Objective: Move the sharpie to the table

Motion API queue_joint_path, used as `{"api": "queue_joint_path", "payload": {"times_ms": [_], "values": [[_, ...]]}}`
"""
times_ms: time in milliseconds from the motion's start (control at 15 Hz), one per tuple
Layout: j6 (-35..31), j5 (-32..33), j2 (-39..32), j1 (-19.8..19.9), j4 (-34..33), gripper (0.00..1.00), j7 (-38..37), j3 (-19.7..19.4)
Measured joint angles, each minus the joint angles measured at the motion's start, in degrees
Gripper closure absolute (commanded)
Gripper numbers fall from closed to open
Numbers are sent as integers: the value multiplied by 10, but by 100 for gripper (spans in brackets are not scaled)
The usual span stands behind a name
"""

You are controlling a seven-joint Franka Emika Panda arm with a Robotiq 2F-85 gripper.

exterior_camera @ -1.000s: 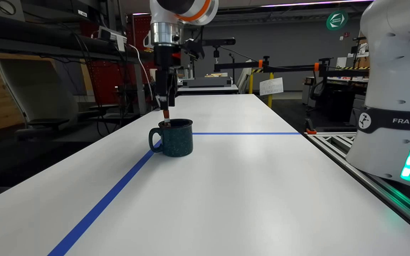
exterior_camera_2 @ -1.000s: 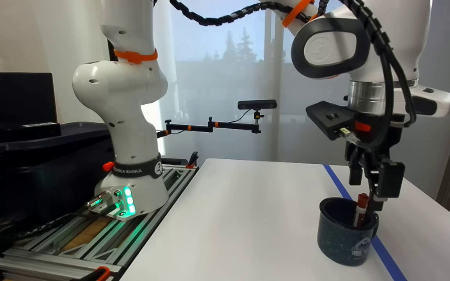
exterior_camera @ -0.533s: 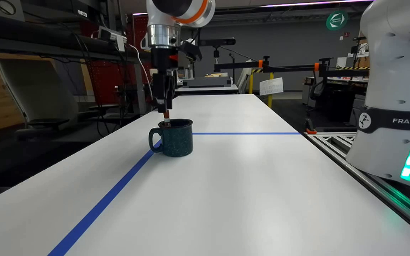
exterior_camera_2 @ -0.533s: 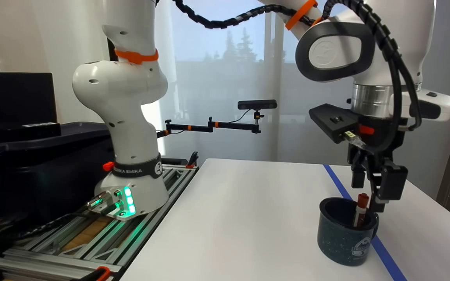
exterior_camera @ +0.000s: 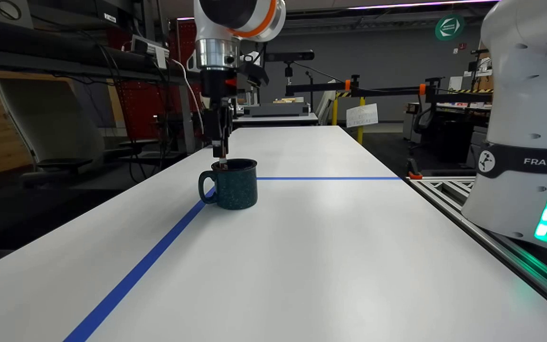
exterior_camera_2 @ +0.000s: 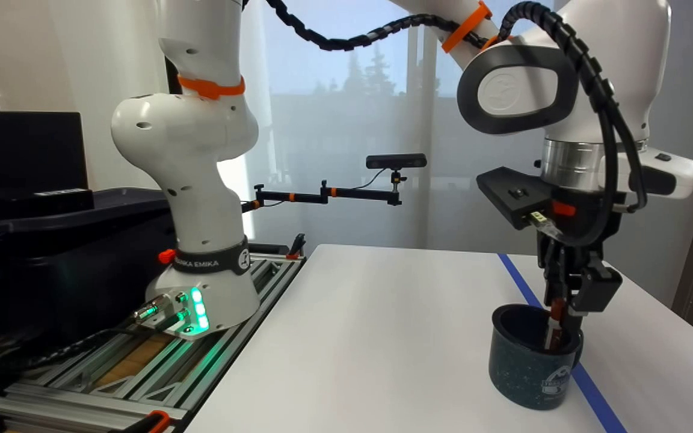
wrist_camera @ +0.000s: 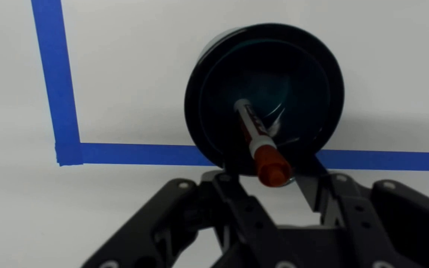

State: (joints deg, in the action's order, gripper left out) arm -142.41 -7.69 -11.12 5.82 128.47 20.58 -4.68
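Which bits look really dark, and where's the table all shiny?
Wrist view: the inside of the teal mug and the fingers look nearly black, with a few thin glints beside the marker; in an exterior view, pale glare patches shine on the white tabletop.

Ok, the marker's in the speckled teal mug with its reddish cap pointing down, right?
Not quite: the reddish cap points up, the white end down, as the wrist view shows. The marker is in the speckled teal mug, as you say.
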Motion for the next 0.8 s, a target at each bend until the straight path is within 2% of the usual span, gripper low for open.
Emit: {"api": "queue_joint_path", "payload": {"times_ms": [67,200,267,333,400,467,533,800], "values": [[0,0,-1,1,-2,63,0,0],[0,0,-5,4,-6,73,0,0],[0,0,-6,5,-8,94,0,0],[0,0,-7,6,-9,96,0,1],[0,0,-8,7,-10,94,0,1],[0,0,-8,8,-10,100,0,1],[0,0,-8,8,-10,95,0,2],[0,0,-8,9,-10,95,0,6]]}}
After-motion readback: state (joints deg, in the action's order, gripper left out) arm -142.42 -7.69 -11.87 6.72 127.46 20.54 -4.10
